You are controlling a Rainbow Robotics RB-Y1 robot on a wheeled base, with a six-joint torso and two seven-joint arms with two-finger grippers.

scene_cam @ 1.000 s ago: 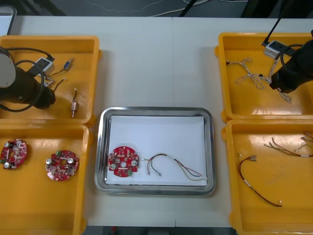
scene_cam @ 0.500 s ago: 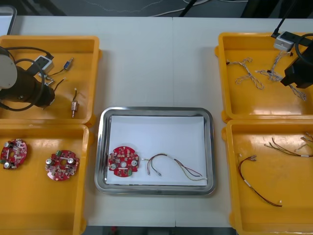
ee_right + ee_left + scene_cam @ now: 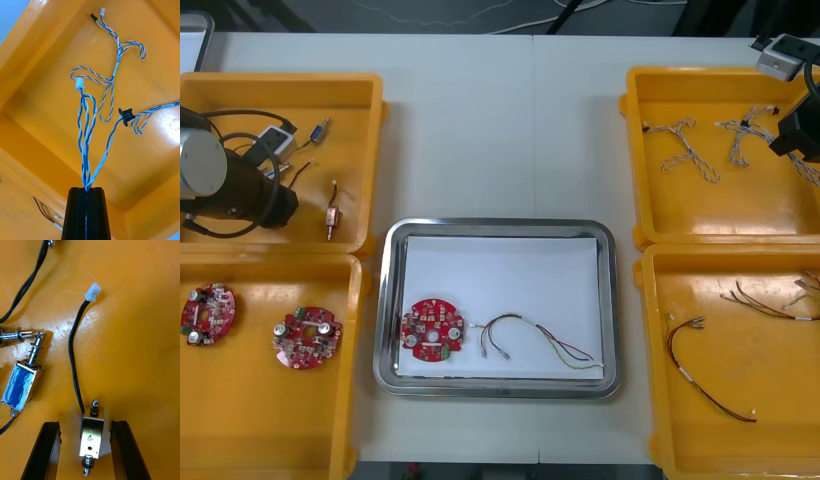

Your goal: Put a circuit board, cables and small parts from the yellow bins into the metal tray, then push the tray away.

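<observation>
Cable work falls to the right gripper (image 3: 87, 188), over the far right yellow bin (image 3: 632, 150). Its fingers are pressed together on a twisted blue and white cable (image 3: 86, 138), whose strands trail from the pinch to the bin floor. To do this well, it should lift straight until every connector is clear of the wall, then carry left and nearer to the metal tray (image 3: 498, 228). A strand with a black connector (image 3: 125, 113) runs off beside the pinched strands and may drag along or snag.

The left gripper (image 3: 86, 423) is low in the far left yellow bin (image 3: 350, 85), fingers spread to either side of a small metal part (image 3: 91, 437) without touching it. That part's black lead (image 3: 73, 360) could catch. A second, blue-bodied part (image 3: 23, 384) lies near the one finger.

The tray already holds a circuit board (image 3: 432, 328) and a thin cable (image 3: 540, 340).
</observation>
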